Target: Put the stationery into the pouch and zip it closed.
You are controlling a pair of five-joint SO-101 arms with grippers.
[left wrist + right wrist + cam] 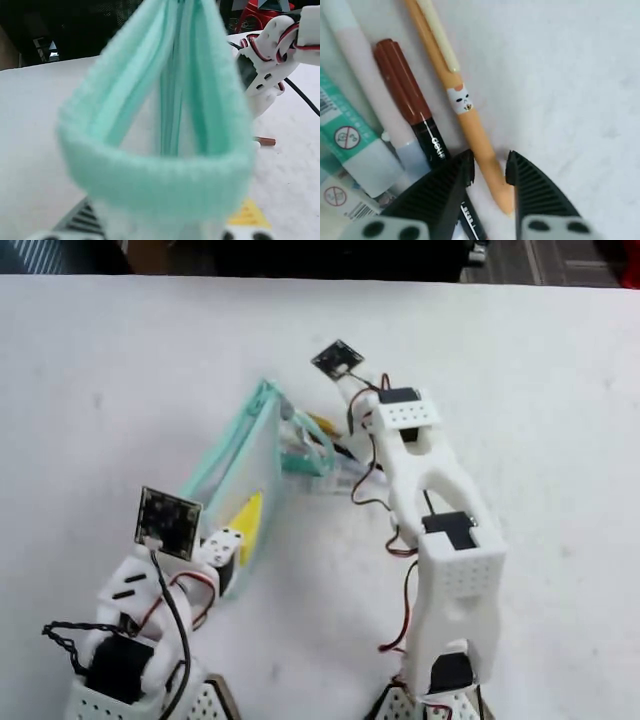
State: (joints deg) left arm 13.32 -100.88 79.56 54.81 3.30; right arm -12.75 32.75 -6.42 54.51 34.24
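Observation:
The pouch (235, 480) is clear with a mint-green edge and lies tilted on the white table. My left gripper (225, 560) is shut on its near end. The pouch's mint mouth (165, 170) gapes wide in the left wrist view. Just past its far end lies the stationery (310, 455). My right gripper (335, 450) is down on that pile. In the right wrist view, the right gripper (489, 167) is open around an orange pen (440, 65) that lies on the table. Beside it lie a brown marker (402, 85), a pale pink pen (365, 90) and a teal-labelled tube (345, 135).
A yellow triangle (247, 520) shows through the pouch's clear side. The right arm's white body (270, 55) stands behind the pouch mouth, with a brown pen end (264, 141) on the table below it. The white table (540, 390) stretches bare to the right and far left.

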